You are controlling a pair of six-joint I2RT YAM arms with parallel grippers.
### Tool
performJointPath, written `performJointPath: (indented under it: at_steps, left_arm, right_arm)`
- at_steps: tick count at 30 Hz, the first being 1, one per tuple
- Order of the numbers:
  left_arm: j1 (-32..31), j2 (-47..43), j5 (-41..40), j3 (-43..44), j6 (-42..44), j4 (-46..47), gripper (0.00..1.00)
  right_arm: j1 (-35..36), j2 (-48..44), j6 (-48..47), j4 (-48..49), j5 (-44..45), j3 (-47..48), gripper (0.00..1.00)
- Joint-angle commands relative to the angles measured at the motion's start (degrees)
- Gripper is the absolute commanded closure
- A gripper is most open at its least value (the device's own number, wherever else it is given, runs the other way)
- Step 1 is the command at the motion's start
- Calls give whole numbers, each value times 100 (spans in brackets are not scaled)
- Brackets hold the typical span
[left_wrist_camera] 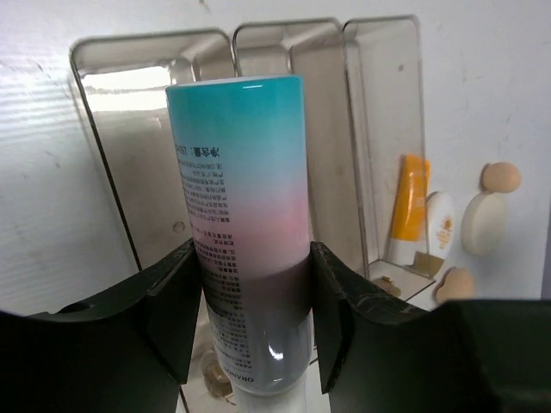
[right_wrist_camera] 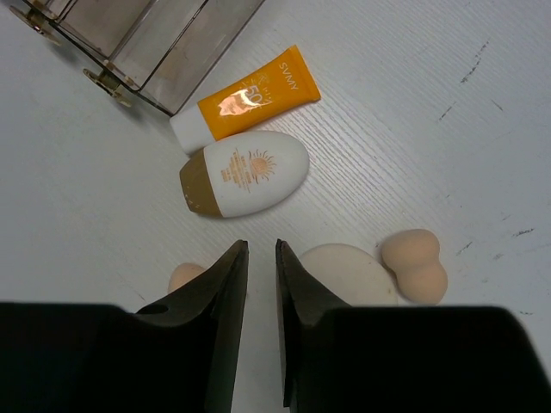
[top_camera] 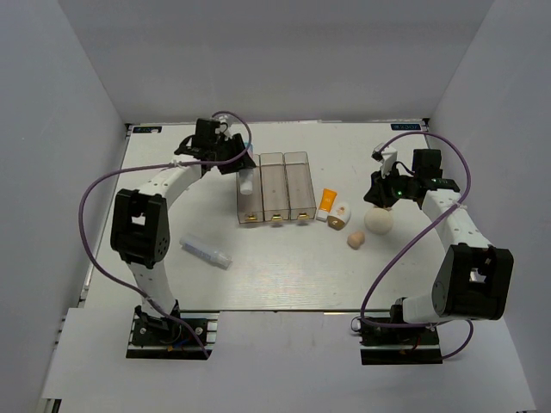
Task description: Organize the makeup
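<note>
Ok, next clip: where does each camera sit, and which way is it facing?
Top external: fixed above and behind the arms, looking down on the table; both arms whole, bases at the bottom.
Left wrist: on the left arm, looking along the left gripper at the pink-and-blue tube it grips, clear tray beyond.
Right wrist: on the right arm, looking down past the right gripper at the orange tube and gold-capped white bottle.
Shared: all three show the orange tube.
</note>
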Motion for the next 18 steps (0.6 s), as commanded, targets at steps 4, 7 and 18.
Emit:
performJointPath:
  at_steps: [4, 7, 18]
  left_arm:
    - [-220, 187, -339, 403, 31, -218, 71]
    - [-343, 249, -533, 395, 40, -279, 58]
    - [-396, 152, -762, 412, 31, -376, 29]
  right_arm:
    - [-18, -73, 50, 111, -75, 52, 71]
    - [-18, -90, 68, 119, -58, 43, 70]
    - [-9, -99, 94, 154, -49, 8, 67]
